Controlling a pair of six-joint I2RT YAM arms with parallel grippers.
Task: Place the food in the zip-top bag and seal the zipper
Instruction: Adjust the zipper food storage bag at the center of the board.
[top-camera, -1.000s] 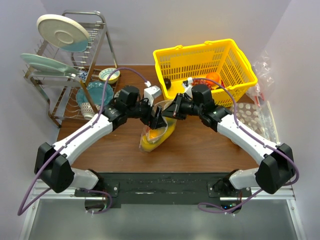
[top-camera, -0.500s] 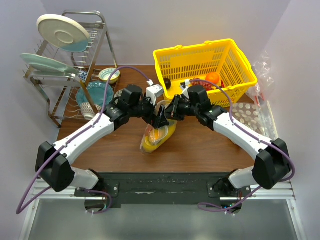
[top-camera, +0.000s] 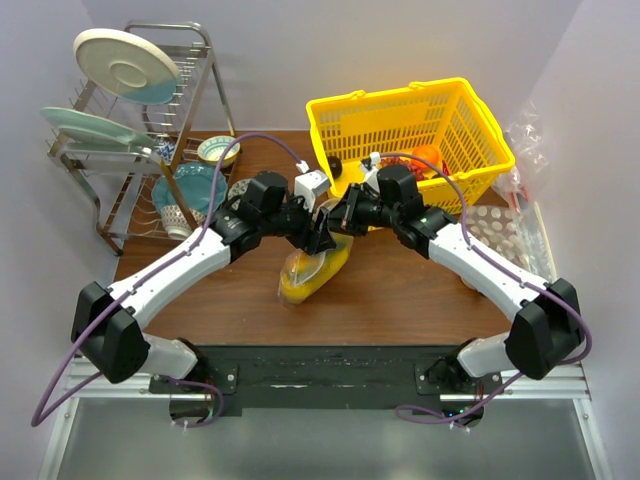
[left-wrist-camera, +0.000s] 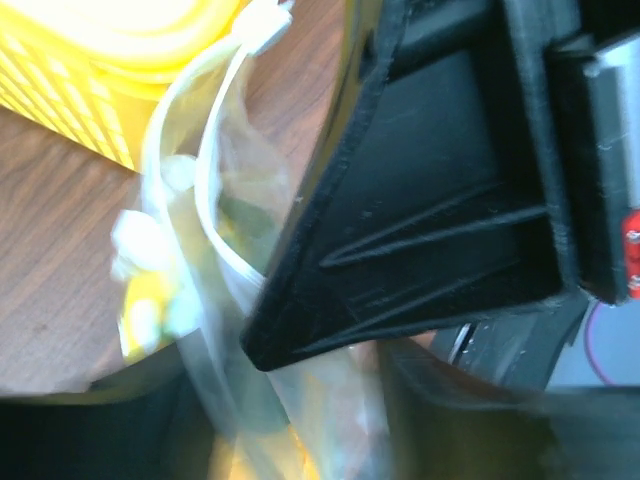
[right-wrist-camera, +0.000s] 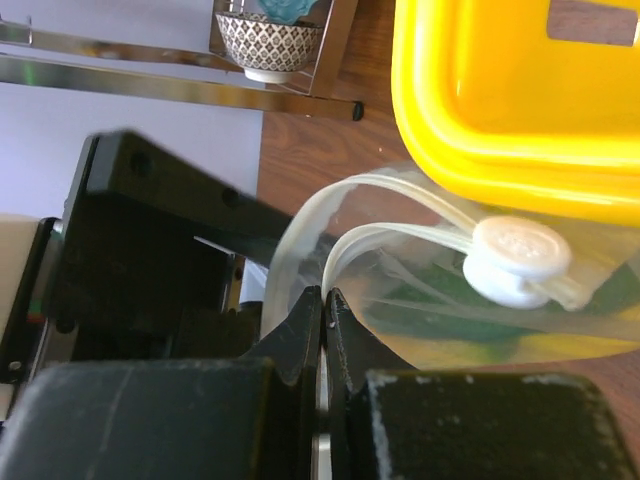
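Observation:
The zip-top bag (top-camera: 313, 268) lies mid-table with the food inside: yellow banana (top-camera: 297, 283) and a dark green vegetable (right-wrist-camera: 450, 300) show through the film. Its mouth faces the basket. The zipper (right-wrist-camera: 395, 238) gapes in two whitish strips, with a white slider (right-wrist-camera: 518, 260) at one end. My right gripper (right-wrist-camera: 327, 295) is shut on the near strip at the mouth (top-camera: 335, 222). My left gripper (top-camera: 318, 238) faces it from the left. In the blurred left wrist view its jaws (left-wrist-camera: 300, 430) stand apart with bag film (left-wrist-camera: 330, 400) between them.
A yellow basket (top-camera: 400, 110) stands just behind the bag's mouth, with an orange and red fruit inside. A dish rack (top-camera: 130, 150) with plates and bowls fills the back left. A crumpled plastic heap (top-camera: 525, 150) lies at the right edge. A small white box (top-camera: 309, 185) sits behind the left wrist.
The left gripper has stayed at the bag's mouth and its jaws have narrowed round the film. The right gripper, still pinching the strip, has shifted slightly left and back.

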